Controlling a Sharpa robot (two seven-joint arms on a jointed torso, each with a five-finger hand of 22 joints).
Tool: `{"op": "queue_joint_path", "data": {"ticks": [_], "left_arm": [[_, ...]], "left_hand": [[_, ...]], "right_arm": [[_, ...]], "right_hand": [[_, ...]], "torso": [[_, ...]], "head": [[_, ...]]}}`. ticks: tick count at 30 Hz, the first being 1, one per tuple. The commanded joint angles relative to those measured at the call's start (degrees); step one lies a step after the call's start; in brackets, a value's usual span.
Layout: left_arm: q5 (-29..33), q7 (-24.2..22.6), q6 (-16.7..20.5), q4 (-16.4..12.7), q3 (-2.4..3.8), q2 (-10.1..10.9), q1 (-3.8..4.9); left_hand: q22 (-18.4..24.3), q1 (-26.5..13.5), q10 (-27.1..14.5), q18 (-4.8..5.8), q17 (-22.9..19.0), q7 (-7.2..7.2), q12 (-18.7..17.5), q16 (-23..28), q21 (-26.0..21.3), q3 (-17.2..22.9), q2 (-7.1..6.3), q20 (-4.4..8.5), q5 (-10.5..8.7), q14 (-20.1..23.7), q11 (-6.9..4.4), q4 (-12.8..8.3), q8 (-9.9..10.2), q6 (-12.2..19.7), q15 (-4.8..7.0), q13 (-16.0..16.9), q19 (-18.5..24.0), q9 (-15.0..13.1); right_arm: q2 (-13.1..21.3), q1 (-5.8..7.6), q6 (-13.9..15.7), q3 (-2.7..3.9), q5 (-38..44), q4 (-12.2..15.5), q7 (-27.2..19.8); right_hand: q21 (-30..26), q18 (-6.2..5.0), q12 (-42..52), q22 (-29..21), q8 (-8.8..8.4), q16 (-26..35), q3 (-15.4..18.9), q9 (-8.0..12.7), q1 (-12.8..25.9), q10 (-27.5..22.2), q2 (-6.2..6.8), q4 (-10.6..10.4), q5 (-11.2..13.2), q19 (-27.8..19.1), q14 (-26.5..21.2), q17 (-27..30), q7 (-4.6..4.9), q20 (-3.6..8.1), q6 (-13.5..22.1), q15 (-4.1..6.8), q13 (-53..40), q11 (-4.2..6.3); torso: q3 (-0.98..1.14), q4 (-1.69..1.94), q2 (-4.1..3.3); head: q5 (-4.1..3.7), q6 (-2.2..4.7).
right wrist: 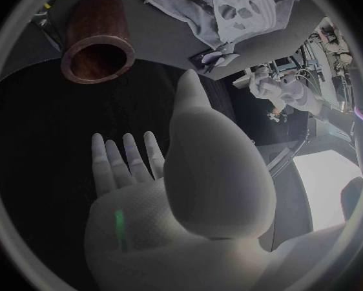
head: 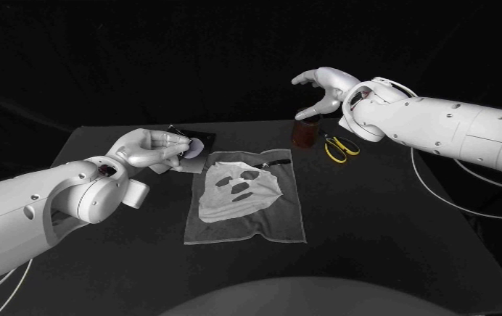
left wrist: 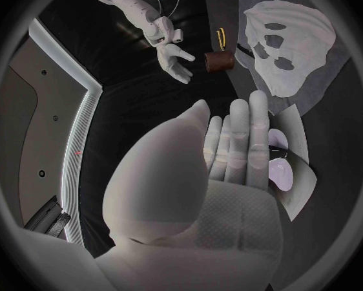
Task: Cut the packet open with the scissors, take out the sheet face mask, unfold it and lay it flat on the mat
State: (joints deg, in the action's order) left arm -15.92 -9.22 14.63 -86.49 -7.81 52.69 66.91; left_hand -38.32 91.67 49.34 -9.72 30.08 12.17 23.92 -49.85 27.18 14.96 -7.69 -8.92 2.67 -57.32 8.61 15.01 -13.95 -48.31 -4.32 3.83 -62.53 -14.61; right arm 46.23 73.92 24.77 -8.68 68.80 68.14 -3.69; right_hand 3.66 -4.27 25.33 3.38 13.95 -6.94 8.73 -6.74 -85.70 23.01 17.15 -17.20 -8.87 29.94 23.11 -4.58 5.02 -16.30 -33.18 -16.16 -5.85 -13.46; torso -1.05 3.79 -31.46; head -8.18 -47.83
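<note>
Left: the left hand (head: pixel 151 149) hovered empty above the packet (head: pixel 196 151) on the table's (head: pixel 397 243) left side. Its fingers (left wrist: pixel 238 136) lay pressed side by side above the packet's face. The packet was a flat, dark, glossy rectangle with a pair of pale-lensed glasses lying on it.

Centre: the mat (head: pixel 282 218), a grey rectangle of towel-like cloth, lay on the matte black table. The mask (head: pixel 236 184), a thin white sheet with dark eye, nose and mouth openings, lay unfolded and flat on the mat's far half. A thin dark strip (head: pixel 270 162) crossed the mat's far right corner, just beside the mask.

Right: a brown cylindrical cup (head: pixel 305 135) stood upright, open end up, just beyond the mat's far right corner. The scissors (head: pixel 340 149), with yellow loop handles, lay on the table just right of the cup. The right hand (head: pixel 326 90) hung over the cup, its fingers apart, curved downward and empty. Whether a fingertip touched the rim could not be told.
</note>
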Motion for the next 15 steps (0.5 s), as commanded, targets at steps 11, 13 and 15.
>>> {"op": "queue_joint_path", "data": {"ticks": [11,13,15], "left_arm": [[-1.0,-5.0,-0.3,1.2,0.03,-1.0,-0.05],[-1.3,-5.6,0.0,1.6,0.04,-1.4,-0.05],[-1.9,-6.1,0.4,2.0,0.04,-1.8,-0.05]], "left_hand": [[-1.5,0.4,11.5,-0.83,-0.3,-2.09,3.5,-1.0,2.1,3.3,-0.42,1.57,0.11,-1.5,-2.84,-0.7,-2.5,-3.6,2.30,0.9,0.2,0.1],[-1.7,0.6,11.8,-0.78,-0.4,-2.37,3.2,-0.8,2.3,3.8,-0.53,1.78,0.11,-1.4,-3.03,-0.9,-2.6,-4.0,2.46,0.6,0.3,0.1],[-2.0,0.7,11.4,-0.70,-0.6,-2.45,2.1,-0.4,2.6,4.5,-0.65,1.94,0.12,-1.2,-2.95,-1.1,-2.8,-4.4,2.48,0.2,0.5,0.2]], "right_arm": [[4.0,0.32,7.8,0.35,-17.9,15.2,-14.4],[4.0,-0.10,7.0,0.34,-18.6,17.1,-15.1],[3.8,-0.68,6.2,0.33,-19.1,18.5,-15.4]], "right_hand": [[7.8,-6.30,-8.0,2.6,2.57,-10.3,-37.3,-1.2,-5.1,32.9,-7.92,5.6,5.6,19.6,33.3,-5.0,8.19,1.85,-15.0,8.51,2.4,3.67],[9.1,-6.31,-9.1,3.2,3.02,-10.8,-39.3,-1.4,-4.1,35.4,-7.87,6.8,5.7,21.8,35.8,-5.5,7.89,2.80,-16.7,9.33,2.3,4.27],[10.1,-6.23,-10.5,3.6,3.18,-10.7,-40.8,-1.5,-3.1,37.5,-7.94,8.3,5.7,22.8,37.4,-5.9,7.57,3.49,-18.0,9.89,2.3,4.69]], "torso": [[0.02,0.02,-0.21],[0.00,0.03,-0.17],[-0.01,0.05,-0.17]], "head": [[1.88,0.24],[2.35,0.00],[2.71,-0.14]]}}
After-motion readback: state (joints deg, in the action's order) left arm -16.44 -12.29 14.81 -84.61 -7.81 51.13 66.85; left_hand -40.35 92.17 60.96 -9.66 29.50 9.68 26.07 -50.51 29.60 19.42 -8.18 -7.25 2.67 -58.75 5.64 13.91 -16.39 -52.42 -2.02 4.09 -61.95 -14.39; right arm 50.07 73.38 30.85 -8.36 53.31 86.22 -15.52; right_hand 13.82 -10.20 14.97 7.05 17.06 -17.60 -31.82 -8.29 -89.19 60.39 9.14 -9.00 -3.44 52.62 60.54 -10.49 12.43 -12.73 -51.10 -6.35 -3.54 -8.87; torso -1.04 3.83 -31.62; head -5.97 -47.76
